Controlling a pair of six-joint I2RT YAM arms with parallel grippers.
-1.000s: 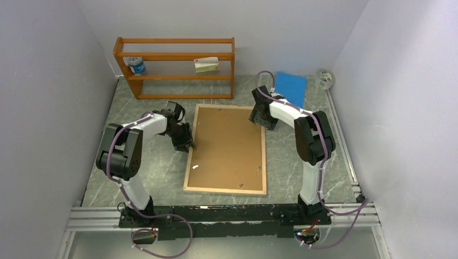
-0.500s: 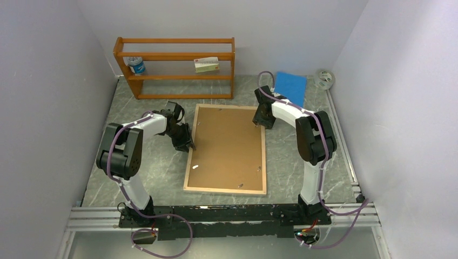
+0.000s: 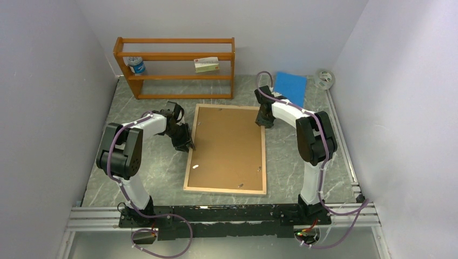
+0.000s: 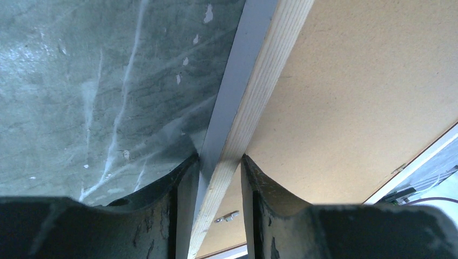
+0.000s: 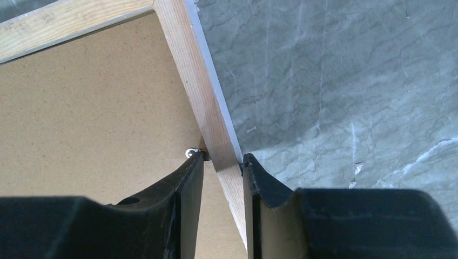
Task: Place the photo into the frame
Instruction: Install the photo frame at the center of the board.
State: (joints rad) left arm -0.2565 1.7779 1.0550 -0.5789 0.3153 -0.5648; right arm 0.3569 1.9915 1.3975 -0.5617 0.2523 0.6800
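The frame (image 3: 224, 190) lies flat on the bench (image 3: 156, 167) with its light wood back upward, stretched between the two pincers. A brown backing board (image 3: 227, 145) fills its opening.

The left pincer (image 4: 219, 159) is clenched on the frame's left rail. One finger presses the pale outer edge and the other presses the inner wood edge beside the board. From this pincer the rail runs straight ahead, with bare bench on its outer side and the board on its inner side. A small metal clip (image 4: 227, 218) sits on the board just under the pincer.

The right pincer (image 5: 222, 156) grasps the frame's right rail, close to the far right corner. Its fingers (image 5: 189, 178) straddle the wood, the inner one touching a small metal tab (image 5: 190, 153) at the board's edge. Just ahead of this pincer the rail meets the far rail at the corner. The marbled bench lies on the pincer's outer side.

In the overhead view both pincers are down at bench level, the left one about halfway along its rail, the right one farther from the arm bases.

Beyond the left pincer, against the back wall, stands an orange wooden shelf (image 3: 175, 67) holding a small can (image 3: 136, 66) and a flat box (image 3: 206, 65). Beyond the right pincer lie a blue pad (image 3: 290, 86) and a roll of tape (image 3: 324, 79).
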